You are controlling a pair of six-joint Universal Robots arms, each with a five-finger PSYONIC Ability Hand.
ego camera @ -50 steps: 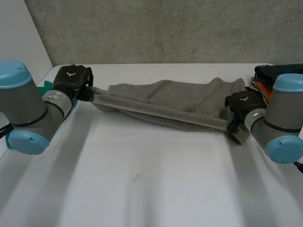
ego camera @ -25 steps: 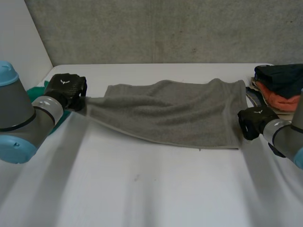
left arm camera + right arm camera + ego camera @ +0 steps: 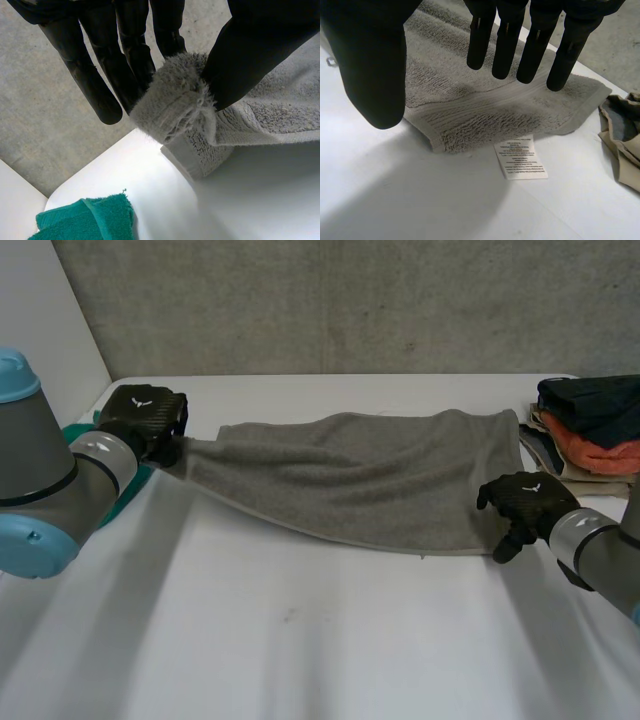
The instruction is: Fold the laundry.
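Grey towel (image 3: 360, 480) is stretched sideways across the far half of the white table (image 3: 300, 640), roughly 10 o'clock to 3 o'clock. Left hand (image 3: 125, 55) at 10 o'clock has one end corner pinched between thumb and fingers, all bunched up. Right hand (image 3: 507, 40) at 4 o'clock has its fingers straight and spread over the opposite near corner, gripping nothing. A white label (image 3: 520, 157) pokes out there. Folded clothes pile (image 3: 590, 420) sits at 2 o'clock, green cloth (image 3: 85, 222) at 9 o'clock

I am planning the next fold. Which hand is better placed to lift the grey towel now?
Left, probably: the left hand pinches a corner of the grey towel, while the right hand hangs open above the other end, holding nothing.
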